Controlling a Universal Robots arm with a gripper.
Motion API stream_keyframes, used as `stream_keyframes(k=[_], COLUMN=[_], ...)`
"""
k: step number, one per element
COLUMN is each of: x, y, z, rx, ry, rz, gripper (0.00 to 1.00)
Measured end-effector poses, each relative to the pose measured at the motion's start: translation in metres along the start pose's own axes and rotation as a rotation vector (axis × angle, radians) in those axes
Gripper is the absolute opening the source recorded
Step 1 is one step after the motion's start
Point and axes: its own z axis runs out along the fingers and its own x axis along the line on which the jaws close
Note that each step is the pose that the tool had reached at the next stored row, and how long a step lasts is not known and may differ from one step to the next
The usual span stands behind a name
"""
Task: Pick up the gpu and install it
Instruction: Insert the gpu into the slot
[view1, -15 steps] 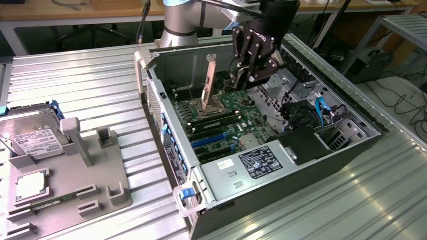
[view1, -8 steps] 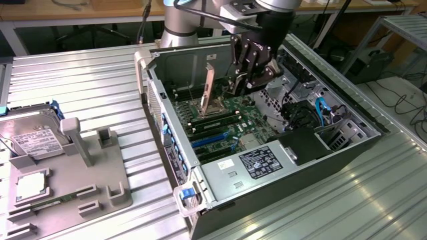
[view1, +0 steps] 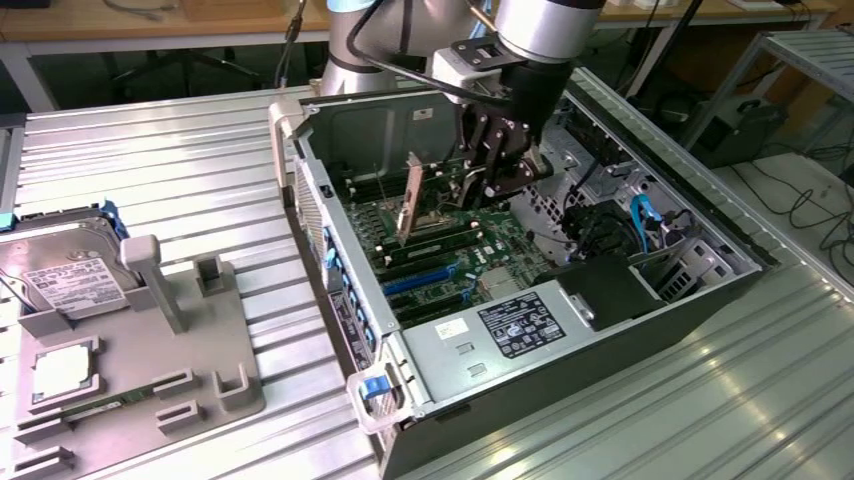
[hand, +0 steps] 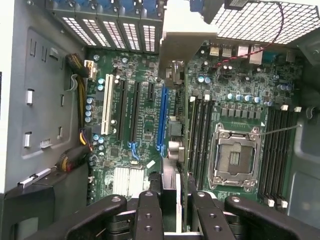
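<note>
Already inside the case, the gpu (view1: 412, 198) stands on edge over the motherboard (hand: 140, 100).
Gripper (view1: 497, 178) pinches its top edge (thin, stiff, light, fragile); hold by bare edges.

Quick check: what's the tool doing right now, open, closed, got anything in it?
Tool: closed on the gpu, holding it on edge inside the open PC case, above the motherboard.
</note>
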Motion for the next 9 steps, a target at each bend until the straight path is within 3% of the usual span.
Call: stream_keyframes(k=[2, 9], x=[0.0, 0.0], y=[-0.0003, -0.0005], z=[0.0115, 0.0187], rx=[0.0008, 0.001], ry=[-0.0066, -0.0069], rz=[0.01, 0.023], gripper=[0.28, 0.28])
